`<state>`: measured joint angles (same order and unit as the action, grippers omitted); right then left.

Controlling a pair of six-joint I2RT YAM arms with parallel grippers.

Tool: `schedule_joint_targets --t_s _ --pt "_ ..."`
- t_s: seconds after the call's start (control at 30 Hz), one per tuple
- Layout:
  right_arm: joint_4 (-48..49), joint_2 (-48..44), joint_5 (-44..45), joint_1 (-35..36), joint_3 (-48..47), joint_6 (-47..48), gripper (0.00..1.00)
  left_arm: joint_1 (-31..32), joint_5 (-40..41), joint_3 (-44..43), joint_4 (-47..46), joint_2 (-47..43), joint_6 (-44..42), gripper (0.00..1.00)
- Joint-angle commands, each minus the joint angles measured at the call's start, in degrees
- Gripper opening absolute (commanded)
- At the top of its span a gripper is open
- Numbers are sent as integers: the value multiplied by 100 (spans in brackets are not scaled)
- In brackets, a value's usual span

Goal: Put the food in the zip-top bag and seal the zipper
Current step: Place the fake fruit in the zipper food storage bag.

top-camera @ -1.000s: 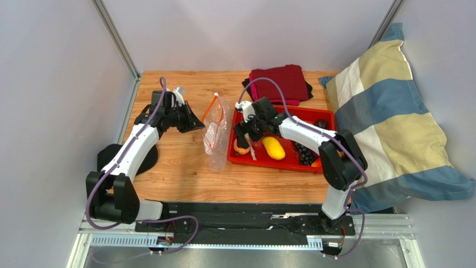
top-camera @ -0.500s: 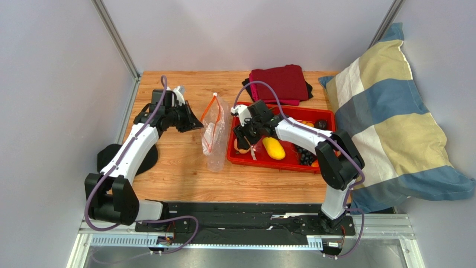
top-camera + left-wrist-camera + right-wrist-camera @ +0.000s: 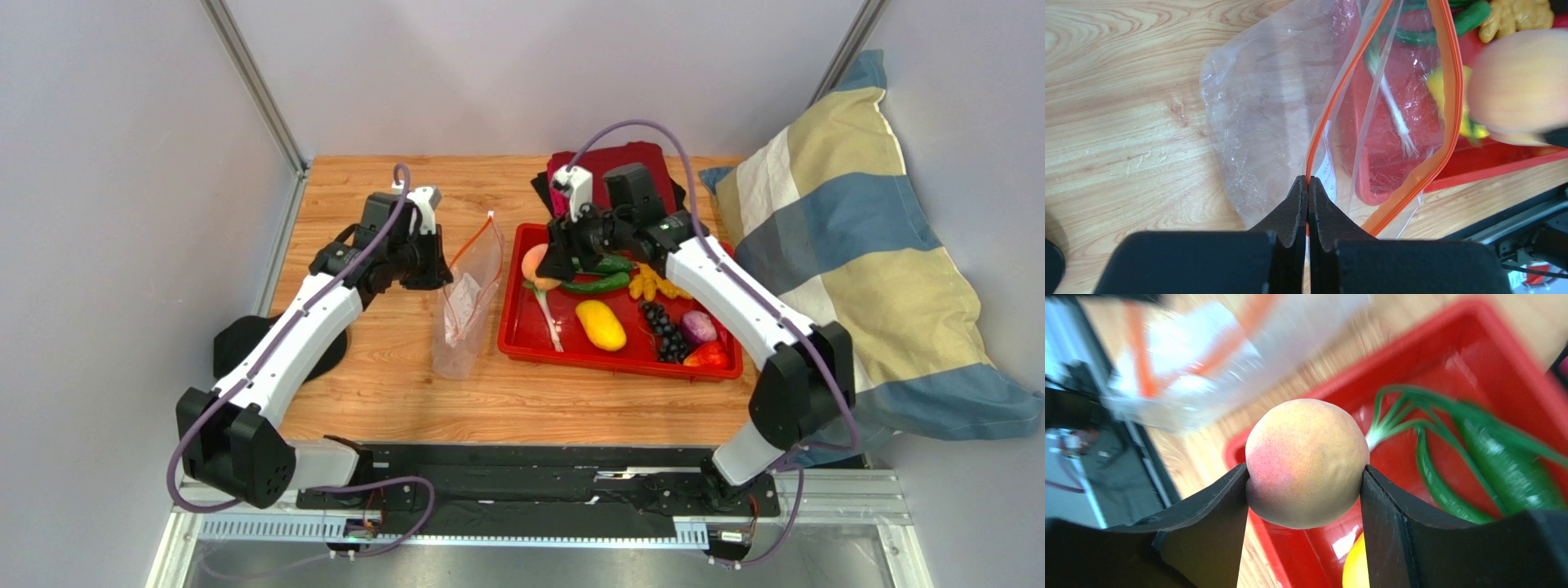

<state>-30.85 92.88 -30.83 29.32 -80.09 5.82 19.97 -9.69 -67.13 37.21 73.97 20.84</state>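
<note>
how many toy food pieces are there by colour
pink-orange: 1, peach
yellow: 2, oval fruit, knobbly piece
green: 3, spring onion, two long green vegetables
dark: 1, grape bunch
purple: 1, onion
red: 1, red piece
total: 9

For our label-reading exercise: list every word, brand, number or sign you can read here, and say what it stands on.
No text can be read.
The only print is a white label on the zip-top bag: too small in the top view, blurred in the left wrist view.
</note>
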Motion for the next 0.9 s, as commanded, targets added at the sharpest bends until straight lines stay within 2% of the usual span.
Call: schedule_joint_targets --t_s 0.0,0.13,0.27,0.37,0.53,0.63,0.73,0.77,0.87 --pt "306 -622 -1056 -23 -577 -544 24 183 354 -388 137 213 -247 0" --pt "886 -315 -1259 38 -1095 -1669 22 227 30 -520 120 345 -116 0" --pt "1292 202 -995 345 -1332 -1909 20 227 -400 -599 76 425 148 0" --pt "1476 449 -601 644 -1229 -1700 18 166 -681 -617 -3 372 341 0" --pt "1485 722 172 759 -1026 -1383 16 -334 -1376 -485 -135 284 789 0" --pt "1590 731 401 777 -684 -1014 16 -659 -2131 -231 -450 188 1079 0" --pt "1460 880 665 829 -551 -688 16 -722 -2887 -28 -767 135 1185 0" --pt "1372 916 692 847 -560 -627 17 -722 -3072 16 -829 83 1212 0" --pt "1038 951 710 961 -691 -320 32 -722 -3214 157 -988 -6 1264 0"
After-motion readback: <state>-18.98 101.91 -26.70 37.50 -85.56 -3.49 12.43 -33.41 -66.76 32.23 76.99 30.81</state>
